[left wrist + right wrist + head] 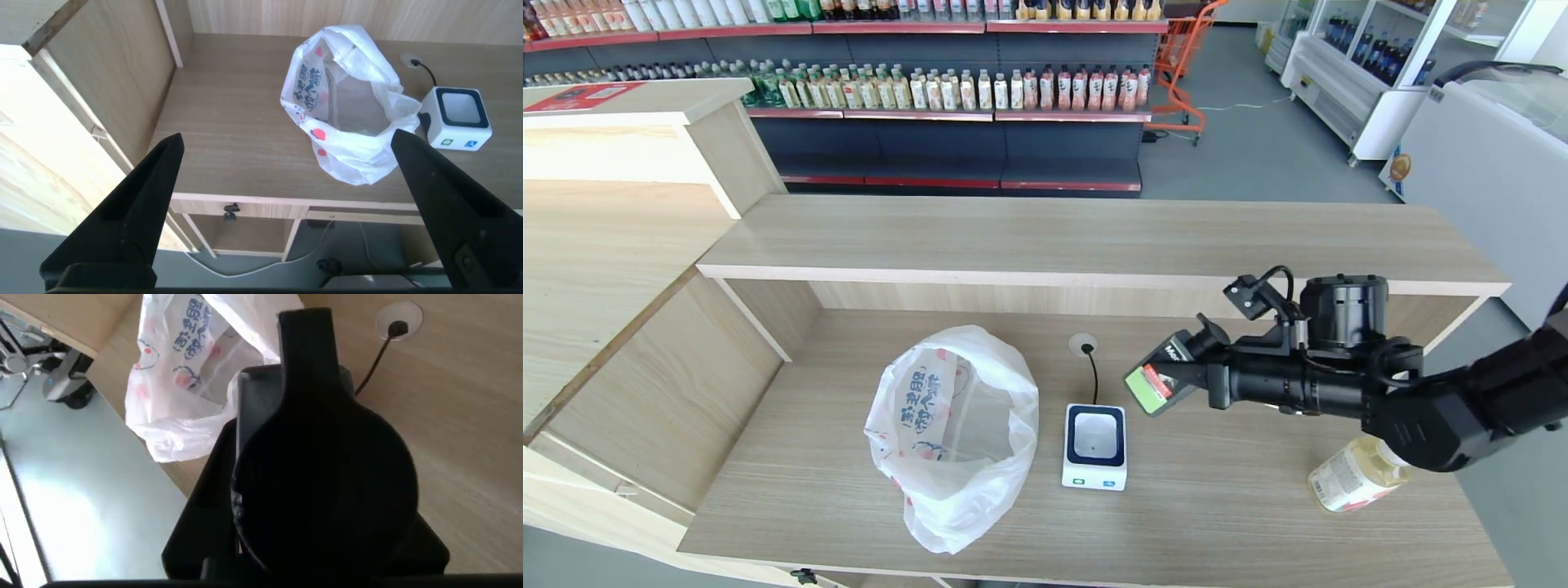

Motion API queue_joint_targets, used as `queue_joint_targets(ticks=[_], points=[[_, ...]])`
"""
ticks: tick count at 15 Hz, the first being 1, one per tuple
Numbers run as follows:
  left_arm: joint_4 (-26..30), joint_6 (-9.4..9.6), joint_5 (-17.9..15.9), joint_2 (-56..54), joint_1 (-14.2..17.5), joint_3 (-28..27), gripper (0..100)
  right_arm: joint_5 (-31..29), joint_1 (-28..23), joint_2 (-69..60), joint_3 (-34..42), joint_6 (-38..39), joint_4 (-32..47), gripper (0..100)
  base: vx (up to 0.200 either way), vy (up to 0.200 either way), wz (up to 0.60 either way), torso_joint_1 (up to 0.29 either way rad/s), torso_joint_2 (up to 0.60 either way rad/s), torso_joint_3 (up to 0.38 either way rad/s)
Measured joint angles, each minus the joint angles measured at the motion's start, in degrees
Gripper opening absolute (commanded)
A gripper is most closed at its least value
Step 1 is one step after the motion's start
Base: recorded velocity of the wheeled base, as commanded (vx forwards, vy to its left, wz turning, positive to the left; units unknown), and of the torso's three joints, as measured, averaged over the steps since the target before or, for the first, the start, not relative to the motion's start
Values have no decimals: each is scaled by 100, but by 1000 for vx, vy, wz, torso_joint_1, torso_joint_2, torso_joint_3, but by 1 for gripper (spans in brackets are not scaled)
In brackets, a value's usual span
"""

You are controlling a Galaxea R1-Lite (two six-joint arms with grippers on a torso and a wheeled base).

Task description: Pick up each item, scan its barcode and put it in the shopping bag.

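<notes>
**Head view.**
- Scanner (1094,447): white box with a dark window, standing on the counter (1225,523). Its cable (1092,374) runs back to a grommet (1083,344).
- Bag (952,433): white plastic with print, mouth open, just left of the scanner. Its inside is hard to make out.
- Right gripper (1186,361): clamped on a pack (1156,387), held in the air to the right of the scanner and above it.
- Pack: small and dark, with a green and red face turned down toward the scanner. Its rear is hidden by the fingers.
- Bottle (1354,475): stands upright well to the right of the scanner. It holds pale yellow liquid and has a white label. Its neck end is hidden under the right arm.

**Left wrist view.**
- Left gripper (288,140): fingers spread wide and holding nothing, high over the counter's front edge and well left of the scanner.
- The bag and the scanner lie beyond it. The scanner is partly cut off by one finger.

**Right wrist view.**
- A dark mass of gripper and pack covers the middle, and the two cannot be told apart.
- The scanner is almost wholly hidden behind it.
- The bag, grommet and cable show around it.
</notes>
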Motion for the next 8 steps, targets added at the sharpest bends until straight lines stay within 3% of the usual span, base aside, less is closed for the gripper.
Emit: queue_joint_targets(ticks=[3, 5, 8], points=[[0, 0, -2, 0, 0, 0, 100, 2, -549, -1014, 1673, -532, -1623, 0, 0, 0, 0, 0, 0, 0], [0, 0, -2, 0, 2, 0, 100, 77, -757, -1309, 2304, -650, -2666, 0, 0, 0, 0, 0, 0, 0], [0, 0, -2, 0, 0, 0, 100, 110, -846, -1436, 2581, -666, -2887, 0, 0, 0, 0, 0, 0, 0]])
